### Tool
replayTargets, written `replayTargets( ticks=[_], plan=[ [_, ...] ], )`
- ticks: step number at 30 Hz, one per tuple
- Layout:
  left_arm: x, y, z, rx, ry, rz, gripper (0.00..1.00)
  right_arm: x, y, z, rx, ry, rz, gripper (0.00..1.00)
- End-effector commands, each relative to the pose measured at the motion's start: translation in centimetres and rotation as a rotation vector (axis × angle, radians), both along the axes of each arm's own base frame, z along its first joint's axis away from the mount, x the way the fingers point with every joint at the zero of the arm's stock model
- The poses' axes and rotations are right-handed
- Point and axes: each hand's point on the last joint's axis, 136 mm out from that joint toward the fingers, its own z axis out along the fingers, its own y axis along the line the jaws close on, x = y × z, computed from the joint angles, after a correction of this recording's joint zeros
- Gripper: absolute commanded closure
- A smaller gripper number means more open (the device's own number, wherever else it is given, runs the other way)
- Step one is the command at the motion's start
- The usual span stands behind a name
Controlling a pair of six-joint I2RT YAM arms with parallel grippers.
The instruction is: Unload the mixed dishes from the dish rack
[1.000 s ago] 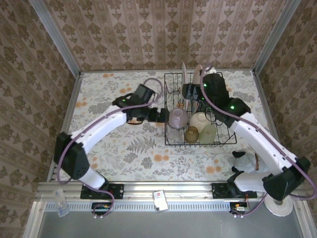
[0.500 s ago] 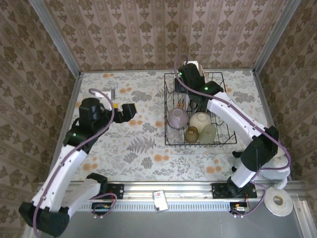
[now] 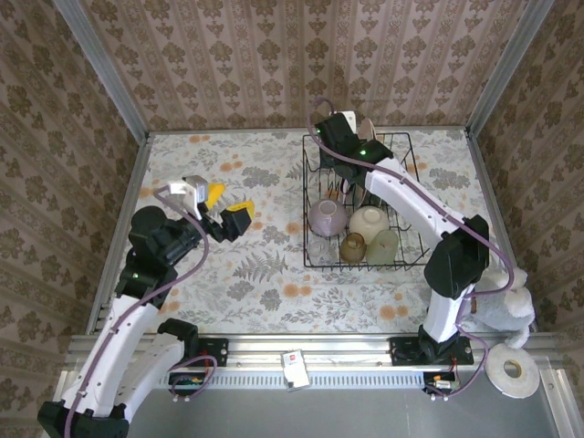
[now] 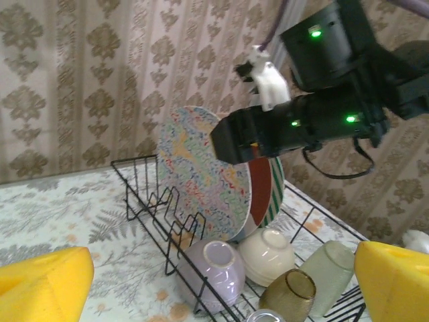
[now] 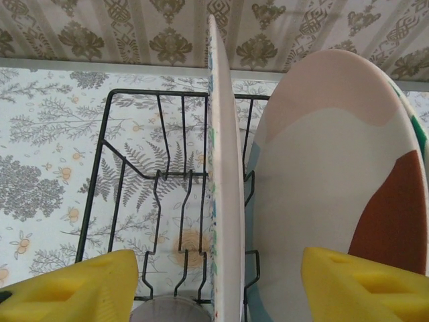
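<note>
Mixed dishes (image 3: 356, 228) all sit in the dish rack (image 3: 305, 182), at the rear right of the bench (image 3: 228, 274); nothing is unloaded yet. Compared with a second ago, the left arm has pulled away from the rack, and the left claw (image 3: 226, 203) now hangs wide open and empty over the bare left side. The right arm has reached over the rear of the rack and the right claw (image 5: 218, 285) has narrowed. Its yellow pads (image 5: 74, 288) stand on both sides of the floral plate (image 4: 198, 174), apparently not touching it yet. We judge that this plate is about to be gripped first. The plates look like smooth glazed ceramic, round and upright between black wire tines. Next comes a cream plate (image 5: 315, 201) with pink and rust fields, then a striped plate (image 4: 273, 194). In front lie, tipped, a lavender bowl (image 3: 327, 217), a cream cup (image 3: 368, 222), a translucent amber cup (image 3: 353, 245) and a pale-green cup (image 3: 385, 245).
</note>
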Motion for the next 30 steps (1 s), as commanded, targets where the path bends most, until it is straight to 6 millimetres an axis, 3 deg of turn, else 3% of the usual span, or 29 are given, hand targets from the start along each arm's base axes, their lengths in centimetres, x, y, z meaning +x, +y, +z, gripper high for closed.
replayTargets(
  ticks=[1, 18, 24, 30],
  plan=[
    [-0.2, 0.0, -0.5, 0.003, -0.053, -0.013, 0.00, 0.2, -0.6, 0.2, -0.028, 0.002, -0.040, 0.39],
    [-0.7, 0.5, -0.9, 0.066, -0.094, 0.015, 0.00, 0.1, -0.9, -0.1, -0.024, -0.026, -0.111, 0.87],
    [-0.6, 0.5, -1.1, 0.071, -0.094, 0.020, 0.00, -0.9, -1.1, 1.7, -0.045, -0.096, -0.146, 1.00],
    [-0.6, 0.2, -1.2, 0.076, -0.091, 0.005, 0.00, -2.0, -1.9, 4.3, -0.052, -0.172, -0.176, 1.00]
  ],
)
